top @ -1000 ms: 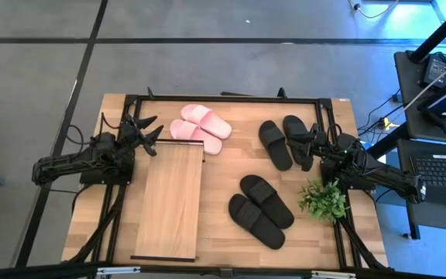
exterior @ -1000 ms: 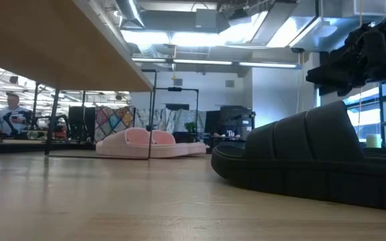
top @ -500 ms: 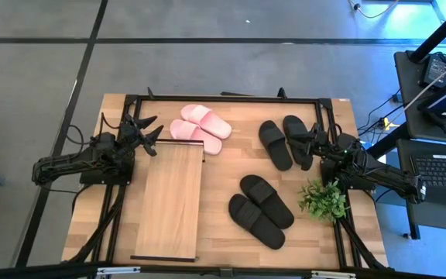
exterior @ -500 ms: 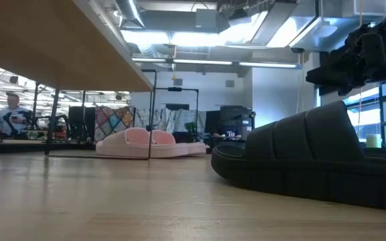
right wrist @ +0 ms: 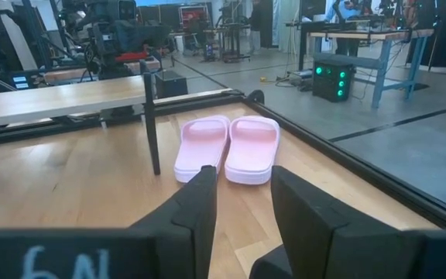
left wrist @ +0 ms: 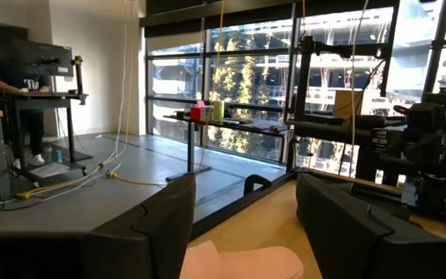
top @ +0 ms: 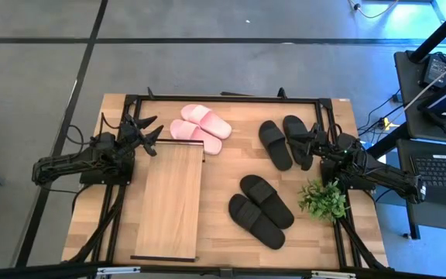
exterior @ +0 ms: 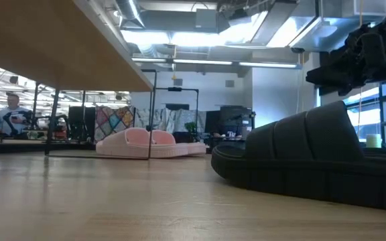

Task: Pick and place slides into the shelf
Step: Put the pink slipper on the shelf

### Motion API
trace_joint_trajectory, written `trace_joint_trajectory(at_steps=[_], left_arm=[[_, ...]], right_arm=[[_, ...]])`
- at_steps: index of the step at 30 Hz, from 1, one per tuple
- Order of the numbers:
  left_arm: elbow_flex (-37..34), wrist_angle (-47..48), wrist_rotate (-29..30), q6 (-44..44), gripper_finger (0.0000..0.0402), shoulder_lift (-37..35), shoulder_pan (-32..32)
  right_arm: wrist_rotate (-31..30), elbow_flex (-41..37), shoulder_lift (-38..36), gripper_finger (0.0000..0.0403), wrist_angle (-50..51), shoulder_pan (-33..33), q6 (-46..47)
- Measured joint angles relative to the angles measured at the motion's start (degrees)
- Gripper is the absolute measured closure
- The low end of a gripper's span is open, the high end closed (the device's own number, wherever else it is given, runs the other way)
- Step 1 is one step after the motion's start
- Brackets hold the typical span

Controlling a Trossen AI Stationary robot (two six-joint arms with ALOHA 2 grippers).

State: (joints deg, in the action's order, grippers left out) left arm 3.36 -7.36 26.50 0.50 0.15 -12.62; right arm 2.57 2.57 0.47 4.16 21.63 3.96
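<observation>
Pale pink slides (top: 200,128) lie side by side on their soles at the table's far middle, also seen in the right wrist view (right wrist: 229,147). One black pair (top: 285,141) lies at the far right, another (top: 260,209) nearer the front. The shelf (top: 169,200), a long light-wood plank on a black frame, stands at the left. My left gripper (top: 149,130) hovers open by the shelf's far end, next to the pink slides (left wrist: 242,262). My right gripper (top: 310,139) is open at the far black pair's right edge, nothing between its fingers (right wrist: 200,201).
A small green plant (top: 324,200) stands at the right, near my right arm. A black frame (top: 223,98) runs around the tabletop. In the low view a black slide (exterior: 313,157) fills the right foreground. A person (exterior: 12,114) sits in the room beyond.
</observation>
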Motion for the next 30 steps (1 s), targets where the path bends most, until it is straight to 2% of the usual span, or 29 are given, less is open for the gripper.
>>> trace_joint_trajectory(at_steps=[10,20,25,30], left_arm=[[0.00,-0.01,0.00,0.09,0.0185,0.00,0.00],[0.00,-1.22,2.70,0.13,0.0185,0.01,0.00],[0.00,-1.53,4.23,0.03,0.0185,0.01,0.00],[0.00,-1.24,3.98,-0.23,0.0185,0.01,0.00]], right_arm=[[-0.06,-0.01,0.00,0.0278,-0.90,0.00,-1.29],[-0.09,0.00,0.00,0.0278,-21.39,0.00,-6.22],[-0.37,0.39,1.06,0.0278,-23.17,0.00,-6.83],[-3.65,1.14,2.19,0.0278,-24.57,0.02,-9.59]])
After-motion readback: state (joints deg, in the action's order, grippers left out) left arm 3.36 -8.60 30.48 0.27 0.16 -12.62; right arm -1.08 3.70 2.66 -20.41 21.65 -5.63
